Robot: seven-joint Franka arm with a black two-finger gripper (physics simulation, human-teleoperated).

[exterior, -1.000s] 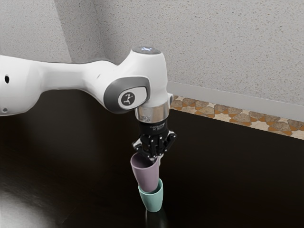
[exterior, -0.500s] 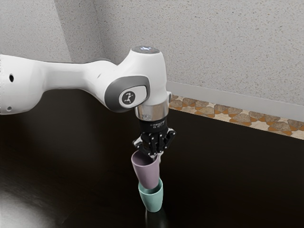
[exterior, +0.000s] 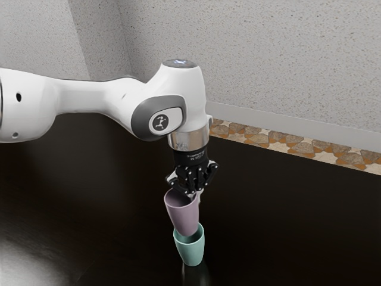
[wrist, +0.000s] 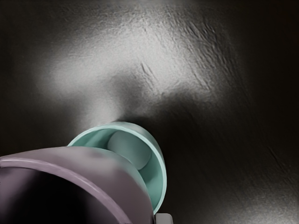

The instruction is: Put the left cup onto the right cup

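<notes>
Teal and smooth, probably hard plastic, the teal cup (exterior: 190,247) stood upright on the dark table (exterior: 286,208), well in from its far edge. The table's near edge was cut off by the frame.

The mauve cup (exterior: 183,214) had its base inside the teal cup's mouth and leaned toward the exterior view's left, so it was not seated square. In the wrist view its blurred wall crossed part of the teal rim, with some of the teal floor showing beyond it.

Just above, the gripper (exterior: 190,189) was clamped on the mauve cup's rim on the side toward the table's far edge. One finger seemed to be inside the wall and one outside.

I judged the mauve cup light, stiff and thin-walled, with a tapered, slick body that fingers could slide off. That made the rim the sensible hold, though a one-sided pinch there would let the cup tilt.

The teal wall hid how deep the base sat and whether it touched bottom. The visible fingertip was light grey and stood out from the dark table.

Farther back, a patterned tile strip (exterior: 297,146) ran along the table's far edge below a speckled grey wall (exterior: 286,59).
</notes>
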